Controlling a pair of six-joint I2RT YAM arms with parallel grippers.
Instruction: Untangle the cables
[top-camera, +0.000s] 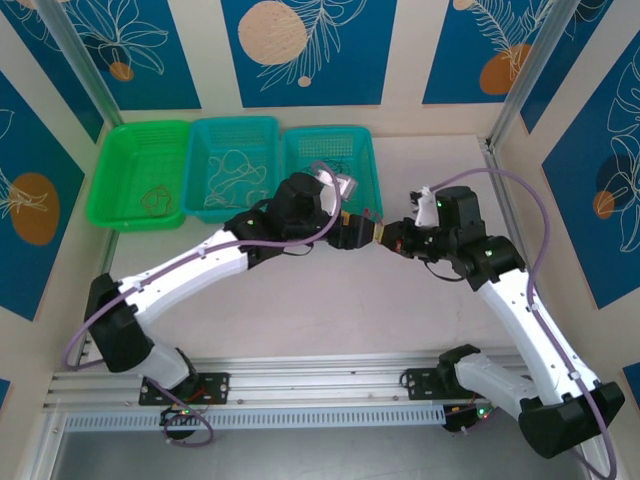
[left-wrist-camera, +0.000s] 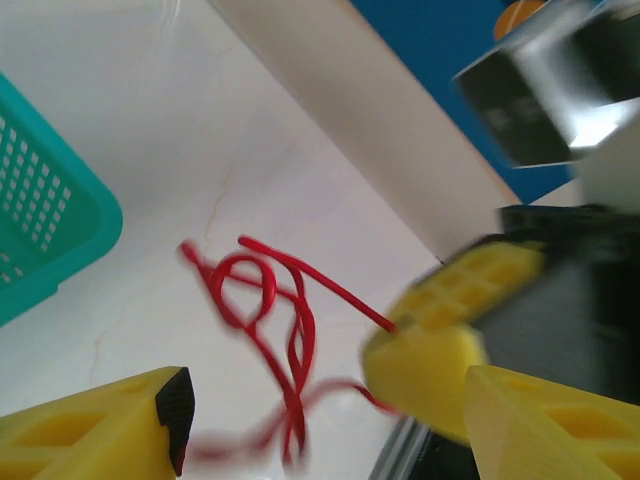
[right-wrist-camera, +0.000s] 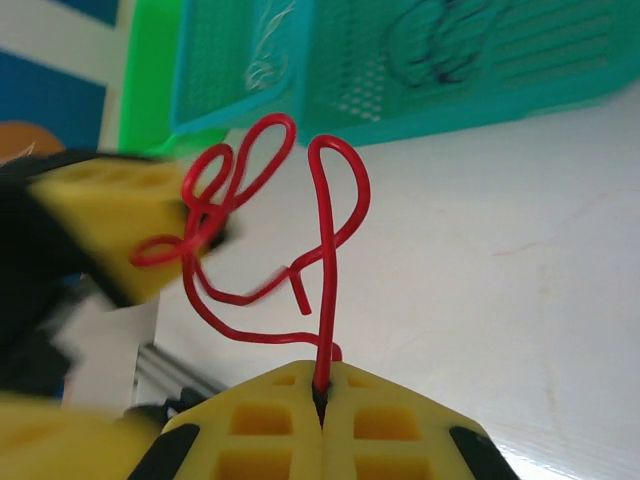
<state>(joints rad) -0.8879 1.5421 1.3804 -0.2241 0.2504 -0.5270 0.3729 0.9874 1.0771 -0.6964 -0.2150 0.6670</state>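
Note:
A red cable (right-wrist-camera: 325, 240) hangs in loose loops above the white table, one end pinched in my right gripper (right-wrist-camera: 322, 392), whose yellow jaws are shut on it. In the left wrist view the same red cable (left-wrist-camera: 262, 300) runs between the wide-apart fingers of my left gripper (left-wrist-camera: 325, 435), which is open and not gripping it. The right gripper's fingers (left-wrist-camera: 430, 345) hold the cable's end there. From above, the left gripper (top-camera: 360, 230) and right gripper (top-camera: 388, 238) meet tip to tip at the table's middle. A white cable (top-camera: 238, 170) and a black cable (top-camera: 335, 165) each lie in a basket.
Three baskets stand in a row at the back: a green basket (top-camera: 120, 215) with a thin wire in it, a blue-teal basket (top-camera: 200, 135) and a teal basket (top-camera: 368, 165). The teal basket's corner (left-wrist-camera: 60, 225) is close on the left gripper's left. Walls close in the sides.

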